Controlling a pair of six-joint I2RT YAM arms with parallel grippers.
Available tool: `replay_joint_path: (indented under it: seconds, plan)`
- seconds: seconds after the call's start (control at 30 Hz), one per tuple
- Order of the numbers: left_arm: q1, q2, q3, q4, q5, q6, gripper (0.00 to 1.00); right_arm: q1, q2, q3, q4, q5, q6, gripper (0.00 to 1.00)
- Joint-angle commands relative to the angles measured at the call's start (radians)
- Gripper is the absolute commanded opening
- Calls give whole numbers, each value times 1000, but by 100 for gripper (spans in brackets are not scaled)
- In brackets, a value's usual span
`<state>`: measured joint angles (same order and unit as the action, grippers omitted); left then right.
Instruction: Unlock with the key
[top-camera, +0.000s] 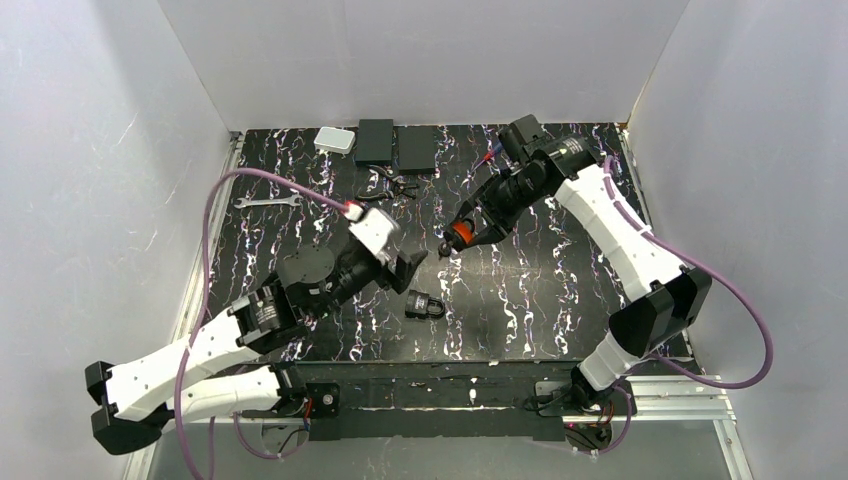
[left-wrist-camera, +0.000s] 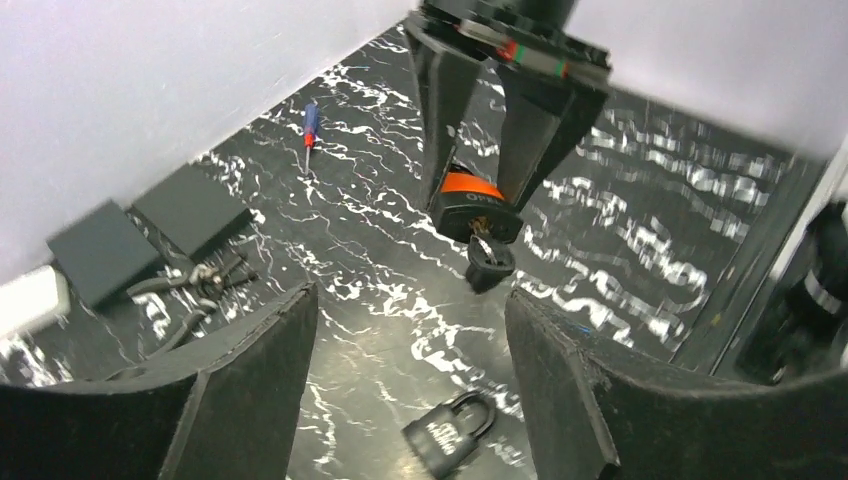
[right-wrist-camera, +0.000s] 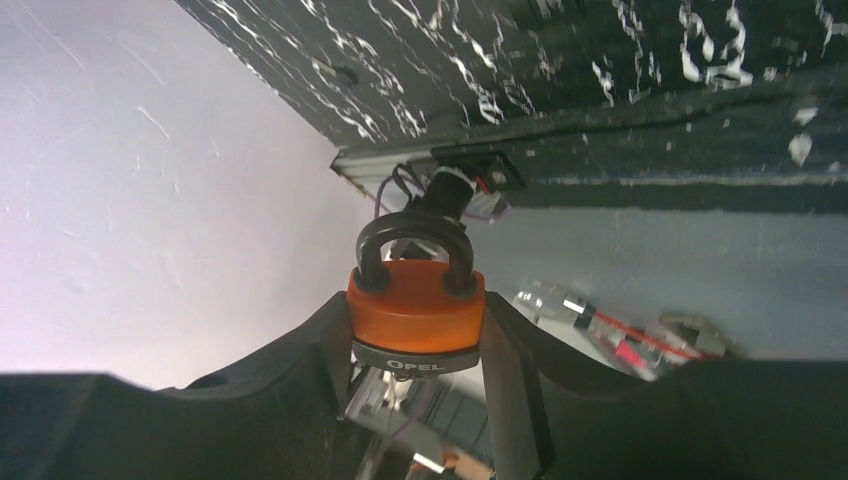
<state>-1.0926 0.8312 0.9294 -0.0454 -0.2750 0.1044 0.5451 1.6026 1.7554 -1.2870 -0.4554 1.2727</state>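
Above the middle of the table (top-camera: 560, 300), clamping the orange padlock (left-wrist-camera: 468, 188) in the right gripper (left-wrist-camera: 475, 205), key (left-wrist-camera: 490, 262) seemingly plugged into its keyway, black head dangling down. Holding the left gripper (left-wrist-camera: 410, 300) spread wide and empty, just short of that key. Probably light, stiff, tiny, slick: pinch flat across the head, then twist gently.

In the right wrist view you can read one word, "OPEL", in white letters on the dark lower part of the orange padlock (right-wrist-camera: 415, 310). In the left wrist view the black padlock (left-wrist-camera: 450, 437) carries white print, but it is too small to read.
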Motion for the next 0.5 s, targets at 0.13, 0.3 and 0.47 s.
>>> replay_joint_path:
  seconds: [0.13,0.3,0.47]
  plan:
    - [127,70,157,-102,-87,-629,63,-11,-1,120,17,112,-88,1]
    - [239,107,163,-42,32,-816,63,-13,-35,103,76,129,-87,1]
    - [286,198,190,-13,141,-876,66,-15,-45,106,81,144,-99,1]
